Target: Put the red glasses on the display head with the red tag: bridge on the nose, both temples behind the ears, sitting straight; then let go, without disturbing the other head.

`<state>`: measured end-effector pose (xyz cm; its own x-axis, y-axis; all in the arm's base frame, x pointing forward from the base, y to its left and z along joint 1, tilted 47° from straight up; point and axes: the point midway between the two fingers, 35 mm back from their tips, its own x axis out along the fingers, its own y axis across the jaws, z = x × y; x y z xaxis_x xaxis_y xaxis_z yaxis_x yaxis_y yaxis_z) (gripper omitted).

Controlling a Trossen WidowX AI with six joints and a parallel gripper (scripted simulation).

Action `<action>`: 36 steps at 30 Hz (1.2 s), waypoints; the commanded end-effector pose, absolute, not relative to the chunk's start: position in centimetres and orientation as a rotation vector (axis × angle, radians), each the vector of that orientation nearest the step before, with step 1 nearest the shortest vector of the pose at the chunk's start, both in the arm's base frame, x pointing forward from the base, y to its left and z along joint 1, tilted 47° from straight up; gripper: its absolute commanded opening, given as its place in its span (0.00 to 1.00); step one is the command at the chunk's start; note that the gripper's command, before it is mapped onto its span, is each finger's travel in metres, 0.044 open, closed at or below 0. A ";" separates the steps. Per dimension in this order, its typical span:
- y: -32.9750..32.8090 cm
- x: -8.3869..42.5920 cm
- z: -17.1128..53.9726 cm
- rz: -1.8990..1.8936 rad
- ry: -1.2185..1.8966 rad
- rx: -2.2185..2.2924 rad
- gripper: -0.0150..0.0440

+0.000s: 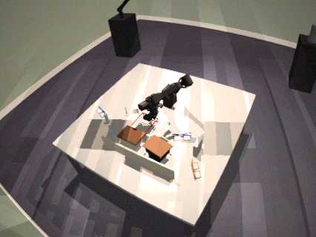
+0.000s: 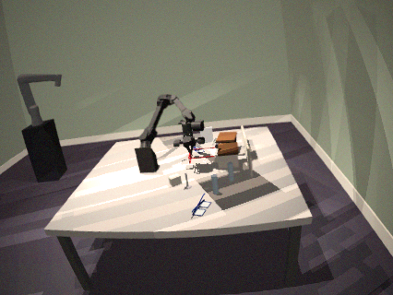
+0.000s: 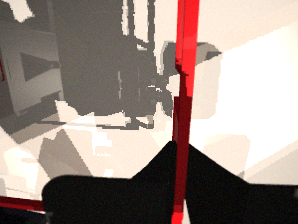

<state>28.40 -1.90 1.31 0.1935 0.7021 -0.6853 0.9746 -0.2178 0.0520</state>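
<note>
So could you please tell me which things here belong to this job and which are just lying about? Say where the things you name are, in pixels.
For the job:
- red glasses (image 1: pixel 156 120) (image 2: pixel 203 157) (image 3: pixel 188 45), held in the hand (image 1: pixel 149 118) (image 2: pixel 189 154) (image 3: pixel 177 147)
- two brown-topped heads, red tag not visible

Just lying about:
- two pairs of blue glasses
- orange glasses (image 1: pixel 193 169)

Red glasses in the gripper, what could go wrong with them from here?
The red glasses are pinched at the front by the gripper, temples reaching toward the two brown-topped heads, so a temple tip could catch one. The heads stand close together, so a sideways drift might nudge the wrong one. The thin grip might also let the frame tilt.
</note>
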 end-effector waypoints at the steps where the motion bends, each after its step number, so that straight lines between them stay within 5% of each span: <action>1: -1.9 28.9 1.2 -0.752 1.571 2.002 0.25; 36: -3.0 33.8 1.5 -0.749 1.569 2.002 0.25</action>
